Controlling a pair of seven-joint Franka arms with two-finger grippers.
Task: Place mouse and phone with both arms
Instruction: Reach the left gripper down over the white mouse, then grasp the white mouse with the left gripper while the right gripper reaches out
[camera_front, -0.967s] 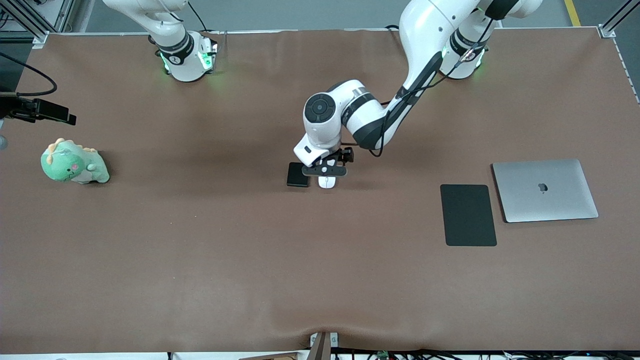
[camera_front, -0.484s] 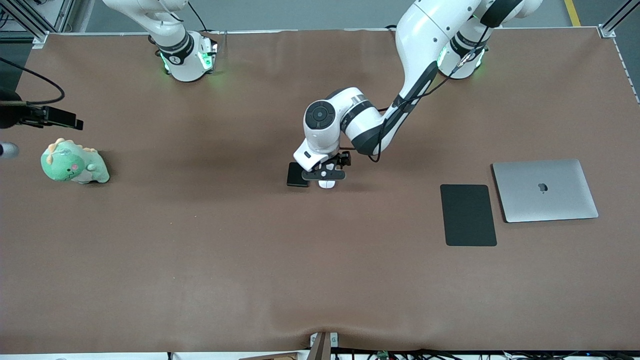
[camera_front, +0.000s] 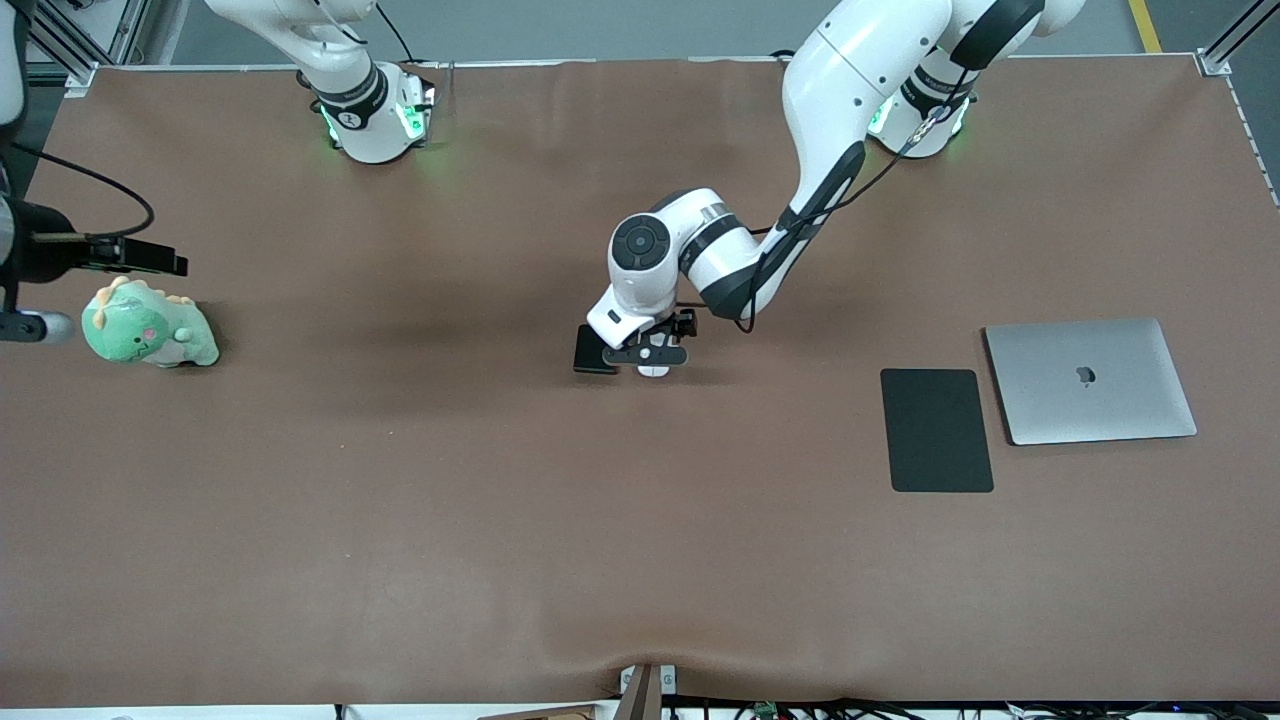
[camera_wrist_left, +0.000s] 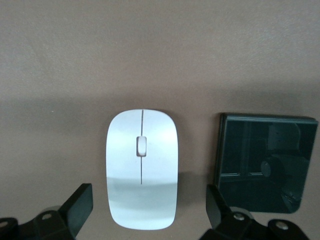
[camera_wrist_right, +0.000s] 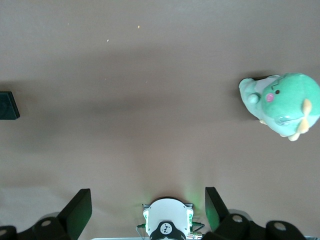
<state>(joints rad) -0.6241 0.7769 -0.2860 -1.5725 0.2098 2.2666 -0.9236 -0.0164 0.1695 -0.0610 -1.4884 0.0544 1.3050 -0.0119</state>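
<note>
Currently the left gripper (camera_front: 650, 356) is held low over the mouse (camera_front: 654, 370), near the middle of the table (camera_front: 400, 500). Its fingers (camera_wrist_left: 80, 207) are spread apart, and in the left wrist view one finger is seen on each side of the mouse; whether they touch it cannot be told. The mouse lies flat on the brown table cover, with its thin grey line (camera_wrist_left: 142, 145) running down the middle. The phone (camera_front: 590, 352) lies just beside the mouse, toward the right arm's end of the table, and a narrow gap is seen between them (camera_wrist_left: 265, 162). One finger of the left gripper stands over the corner of the phone in the left wrist view.

The right gripper (camera_wrist_right: 145, 212) is held up in the air at the right arm's end of the table, over the area near a green plush toy (camera_front: 148, 328). Its fingers (camera_wrist_right: 80, 210) are also spread, and nothing is held between them. The right arm's base (camera_wrist_right: 167, 225) is seen in the right wrist view.

Toward the left arm's end of the table a flat black pad (camera_front: 936, 430) is placed, and a closed silver laptop (camera_front: 1090, 380) lies just beside it, apart from it.
</note>
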